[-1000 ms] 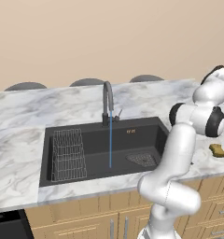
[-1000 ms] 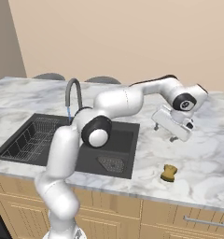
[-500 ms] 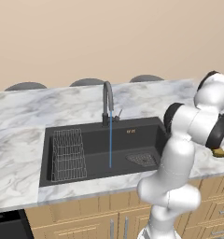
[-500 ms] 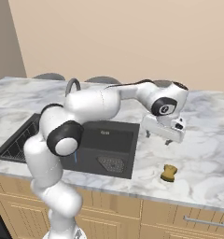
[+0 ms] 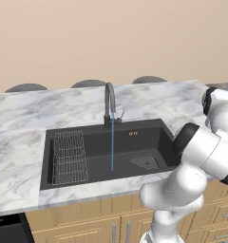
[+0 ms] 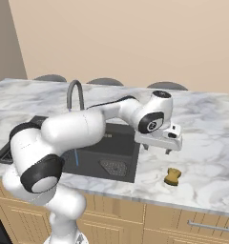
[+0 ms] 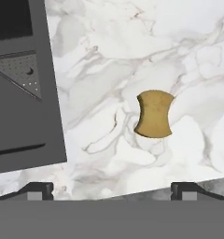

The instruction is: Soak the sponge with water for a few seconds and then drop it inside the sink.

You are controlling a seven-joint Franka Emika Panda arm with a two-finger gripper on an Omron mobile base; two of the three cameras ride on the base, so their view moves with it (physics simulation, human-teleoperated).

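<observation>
Sponge (image 7: pixel 154 114): flat on marble surface (image 6: pixel 207 143), right of the sink (image 5: pixel 87 142), untouched. Claw (image 6: pixel 157 148): spread, empty, hovering above; sponge lies below, off-centre toward one fingertip. Long axis runs between fingertips' line crosswise. Water (image 5: pixel 112 141) running.

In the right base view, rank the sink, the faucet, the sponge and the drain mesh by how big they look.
Largest to smallest, as they look in the right base view:
1. sink, though the arm hides much of it
2. faucet
3. drain mesh
4. sponge

The drain mesh and sponge lie at a similar distance from the camera, so that order looks safe.
</observation>
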